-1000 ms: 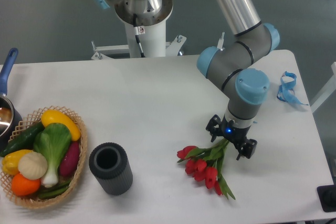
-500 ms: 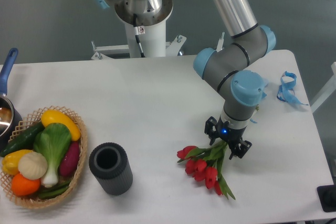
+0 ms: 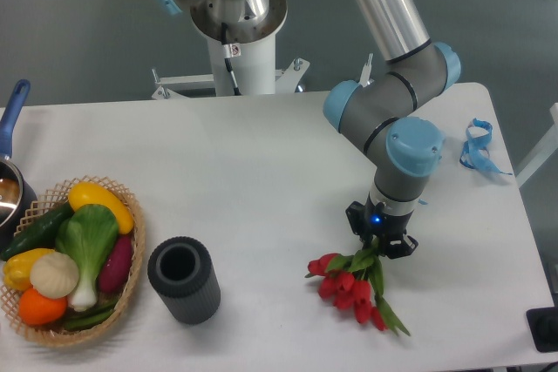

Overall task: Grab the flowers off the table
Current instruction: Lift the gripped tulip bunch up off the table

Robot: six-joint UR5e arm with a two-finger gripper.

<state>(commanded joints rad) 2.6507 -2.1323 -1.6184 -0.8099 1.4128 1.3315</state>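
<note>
The flowers (image 3: 349, 286), red tulips with green stems and leaves, are at the front right of the white table (image 3: 261, 172). Their heads point toward the front left and a leaf trails to the front right. My gripper (image 3: 381, 241) points straight down over the stem end, its jaws drawn together on the stems. I cannot tell whether the blooms still touch the tabletop.
A dark grey ribbed cylinder cup (image 3: 182, 280) stands at the front left. Beside it is a wicker basket (image 3: 132, 231) of vegetables. A pot with a blue handle (image 3: 12, 111) sits at the left edge. Blue ribbon scraps (image 3: 476, 147) lie at the far right, and the robot base (image 3: 237, 41) stands behind the table.
The jaws, spread wide around the stems before, have come together on them. The bunch has shifted slightly right and toward the front and turned a little.
</note>
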